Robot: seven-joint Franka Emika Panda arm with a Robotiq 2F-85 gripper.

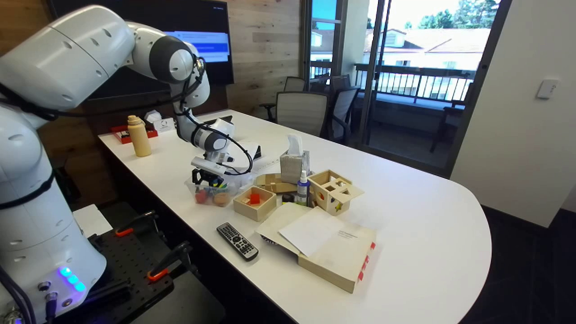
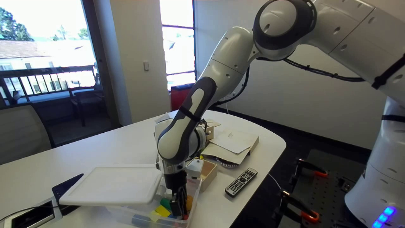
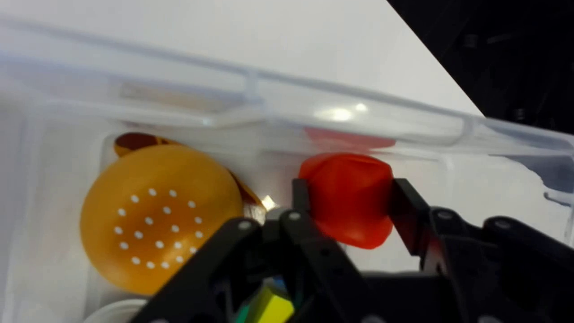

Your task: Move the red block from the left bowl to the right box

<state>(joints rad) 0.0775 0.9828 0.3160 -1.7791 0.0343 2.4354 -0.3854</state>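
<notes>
Inside the clear plastic bin [image 3: 179, 74], the gripper [image 3: 350, 197] points down with its two black fingertips [image 3: 301, 195] against opposite sides of a rounded red block [image 3: 349, 204], pinching it so that it fills the gap, close to one wall. Whether the block is clear of the bin's floor cannot be told. Near it sits a toy hamburger [image 3: 157, 215], white dots on its top; in an exterior view a green piece [image 2: 165, 202] and a yellow block [image 2: 162, 211] lie beside the fingers. A white lid [image 2: 114, 183] overlaps the bin's edge.

In both exterior views a wooden box [image 1: 248, 212] stands just beside the bin; a squarish orange-red block [image 1: 255, 199] lies in it. Beyond, a spray bottle [image 1: 303, 190] stands upright next to a wooden shape sorter [image 1: 335, 193], with a tissue box [image 1: 291, 168] just behind. Nearer the edge of the white table [image 1: 427, 234] lies a remote control [image 1: 237, 241], apart from a thick book [image 1: 346, 256] topped by a white sheet [image 1: 310, 230]. Well apart from these, a tan bottle [image 1: 139, 139] stands upright by a red tray [image 1: 121, 136].
</notes>
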